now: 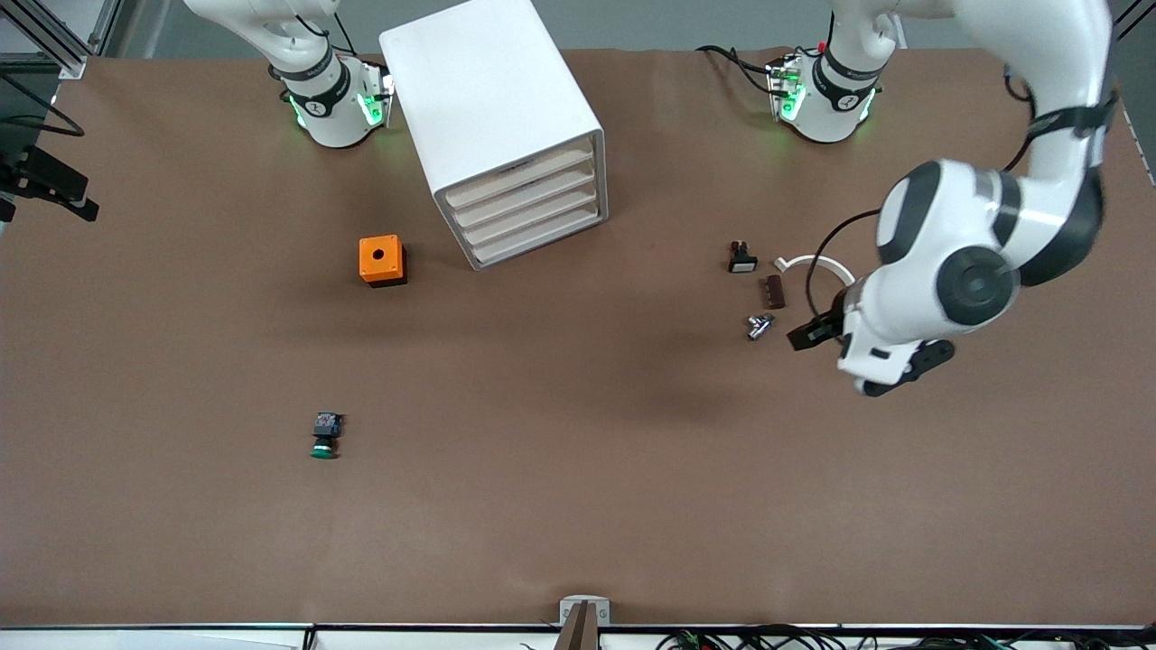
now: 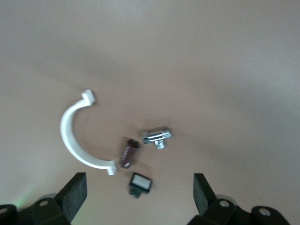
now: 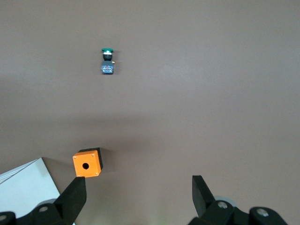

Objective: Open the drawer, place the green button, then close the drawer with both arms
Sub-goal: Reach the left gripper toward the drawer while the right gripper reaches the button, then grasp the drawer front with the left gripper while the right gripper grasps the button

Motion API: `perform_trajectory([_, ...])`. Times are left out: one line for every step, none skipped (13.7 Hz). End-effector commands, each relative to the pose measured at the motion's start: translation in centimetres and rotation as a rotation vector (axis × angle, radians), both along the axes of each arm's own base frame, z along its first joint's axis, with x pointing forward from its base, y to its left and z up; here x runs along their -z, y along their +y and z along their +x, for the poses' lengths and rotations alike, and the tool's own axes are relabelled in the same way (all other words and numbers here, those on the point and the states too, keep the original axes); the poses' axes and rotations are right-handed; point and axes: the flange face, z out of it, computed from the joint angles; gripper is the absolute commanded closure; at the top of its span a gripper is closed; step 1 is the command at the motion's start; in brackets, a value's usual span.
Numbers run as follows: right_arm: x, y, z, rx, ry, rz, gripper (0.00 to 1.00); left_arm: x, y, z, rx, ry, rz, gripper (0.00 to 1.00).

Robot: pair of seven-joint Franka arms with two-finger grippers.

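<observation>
The white cabinet (image 1: 492,108) stands between the arm bases, its four drawers (image 1: 528,209) all shut. The button (image 1: 325,435), green cap and dark body, lies on the brown table nearer the front camera than the orange box; it also shows in the right wrist view (image 3: 107,61). My left gripper (image 1: 813,332) hangs open and empty over a cluster of small parts (image 2: 138,187). My right gripper (image 3: 138,194) is open and empty, high above the table by the cabinet's corner (image 3: 23,187); it is at the left edge of the front view.
An orange box with a hole (image 1: 383,260) (image 3: 87,163) sits beside the cabinet. Under the left gripper lie a white curved clip (image 2: 75,140), a brown piece (image 2: 128,153), a metal fitting (image 2: 157,136) and a small black part with a white face (image 2: 140,183).
</observation>
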Motion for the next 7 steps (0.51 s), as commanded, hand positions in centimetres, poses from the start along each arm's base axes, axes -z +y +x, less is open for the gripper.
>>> perform_trajectory([4.2, 0.0, 3.5, -0.011, 0.073, -0.04, 0.0, 3.9, -4.0, 0.7, -0.112, 0.026, 0.025, 0.0])
perform_trajectory([5.8, -0.5, 4.6, -0.005, 0.098, -0.042, 0.0, 5.7, -6.1, 0.3, -0.171, 0.059, 0.027, 0.0])
perform_trajectory([7.7, -1.1, 5.6, 0.004, 0.129, -0.046, 0.0, 7.5, -8.1, -0.6, -0.222, 0.094, 0.04, 0.0])
perform_trajectory([9.6, -1.6, 6.9, 0.009, 0.148, -0.051, 0.0, 8.9, -9.9, -1.5, -0.275, 0.116, 0.069, 0.0])
perform_trajectory([11.0, -2.7, 7.7, 0.026, 0.161, -0.05, 0.0, 10.1, -11.1, -2.2, -0.346, 0.138, 0.098, 0.0])
perform_trajectory([11.5, -3.1, 7.9, 0.035, 0.168, -0.05, 0.0, 10.9, -12.7, -3.2, -0.42, 0.162, 0.116, 0.0])
perform_trajectory([11.7, -2.4, 8.3, 0.04, 0.156, -0.052, 0.0, 11.8, -14.4, -4.2, -0.493, 0.195, 0.132, 0.0])
